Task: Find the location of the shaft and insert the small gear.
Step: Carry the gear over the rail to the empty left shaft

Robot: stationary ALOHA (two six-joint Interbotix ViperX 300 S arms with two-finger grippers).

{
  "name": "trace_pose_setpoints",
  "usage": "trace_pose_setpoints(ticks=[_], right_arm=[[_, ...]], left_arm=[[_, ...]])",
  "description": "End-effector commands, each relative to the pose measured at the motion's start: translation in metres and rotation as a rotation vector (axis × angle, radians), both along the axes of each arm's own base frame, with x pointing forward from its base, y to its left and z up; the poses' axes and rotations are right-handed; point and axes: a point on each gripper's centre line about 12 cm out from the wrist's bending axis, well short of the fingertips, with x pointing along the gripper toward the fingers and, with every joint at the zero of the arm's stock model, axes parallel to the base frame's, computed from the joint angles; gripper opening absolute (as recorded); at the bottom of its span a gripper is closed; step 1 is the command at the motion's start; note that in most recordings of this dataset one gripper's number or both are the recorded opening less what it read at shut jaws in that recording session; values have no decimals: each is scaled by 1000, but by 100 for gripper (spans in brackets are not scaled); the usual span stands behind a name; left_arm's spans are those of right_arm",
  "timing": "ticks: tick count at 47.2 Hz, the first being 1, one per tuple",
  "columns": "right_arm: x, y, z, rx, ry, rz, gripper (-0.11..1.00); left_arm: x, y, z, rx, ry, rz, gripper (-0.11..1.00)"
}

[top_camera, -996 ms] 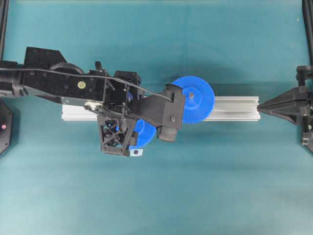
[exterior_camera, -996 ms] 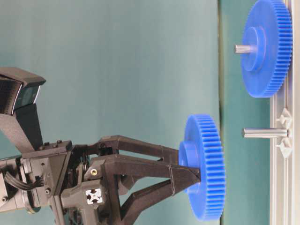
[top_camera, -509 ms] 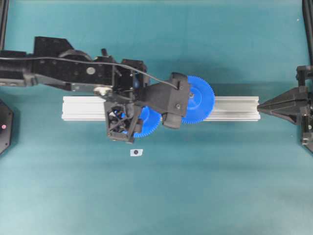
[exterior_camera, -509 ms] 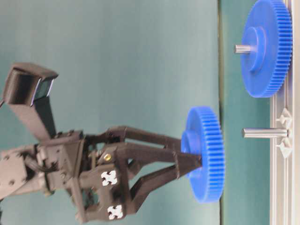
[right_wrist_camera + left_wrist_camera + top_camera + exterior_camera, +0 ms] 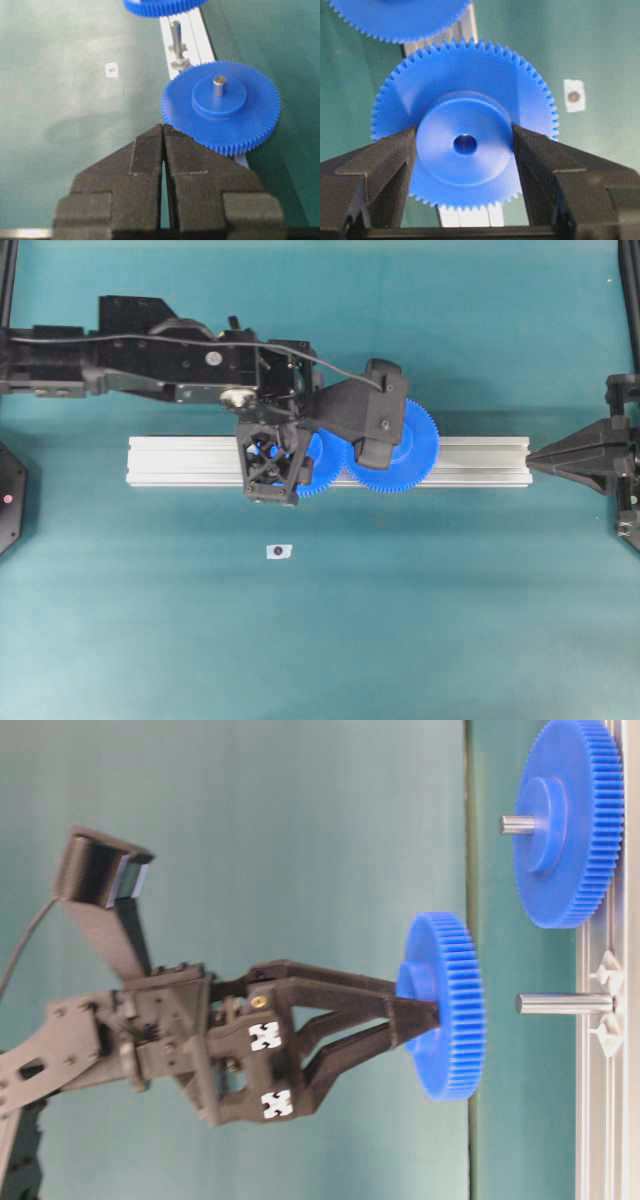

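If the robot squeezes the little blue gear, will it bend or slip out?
Probably not bend: the small gear looks like thick, hard plastic and keeps its round shape in the left end effector. It might slip a little, since the fingers press only on its smooth round hub. If dropped on its edge, it could roll.

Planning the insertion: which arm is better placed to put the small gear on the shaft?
Left. Its fingers grip the small gear by the hub, near the shaft. The right gripper sits shut and empty at the rail's end.

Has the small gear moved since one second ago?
Yes. In the overhead view the small gear, held by the left gripper, moved up the picture over the rail, still in the air.
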Motion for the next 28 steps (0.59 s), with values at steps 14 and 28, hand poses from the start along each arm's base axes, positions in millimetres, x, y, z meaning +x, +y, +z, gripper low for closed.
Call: trace_pose_setpoints(ticks=[14,28], right_arm=[[2,-1,4,14,-13,-8,-1],[2,-1,4,12,-14,-7,-1]], left_arm=[[8,4,1,9,-16,-12,63],[13,5,-17,5,24,-13,63]])
